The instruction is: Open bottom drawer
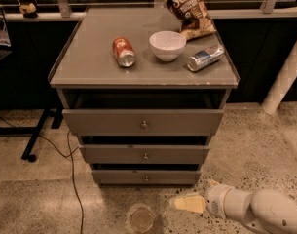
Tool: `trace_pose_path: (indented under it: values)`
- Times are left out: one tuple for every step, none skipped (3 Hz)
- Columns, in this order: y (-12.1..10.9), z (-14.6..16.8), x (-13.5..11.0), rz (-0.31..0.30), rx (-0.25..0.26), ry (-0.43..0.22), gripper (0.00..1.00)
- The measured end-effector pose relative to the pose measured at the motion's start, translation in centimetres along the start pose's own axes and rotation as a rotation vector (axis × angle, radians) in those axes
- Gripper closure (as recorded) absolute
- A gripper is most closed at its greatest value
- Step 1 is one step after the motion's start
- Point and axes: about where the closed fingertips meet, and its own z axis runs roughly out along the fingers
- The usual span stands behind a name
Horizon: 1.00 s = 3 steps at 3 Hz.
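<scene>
Zero contact: tool [196, 194] hangs low over the floor [265, 145], just right of the grey cabinet [89, 67] base, open and empty. Bottom drawer [119, 177], lowest of three, looks shut, its knob [146, 179] untouched. Left: reach knob, grip, pull.

bottom drawer [120, 177]: lowest of three, flat grey front, small round knob [146, 179] centre; gripper [191, 202] low, right-front, apart.
</scene>
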Motion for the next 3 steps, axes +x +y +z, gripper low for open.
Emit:
trace_pose_path:
  values:
    - [-1.53, 4.45, 1.92, 0.057, -0.034, 0.033, 0.0]
    - [-1.52, 4.54, 1.93, 0.058, -0.035, 0.034, 0.0]
    - [-1.6, 4.53, 2.42, 0.067, -0.026, 0.008, 0.0]
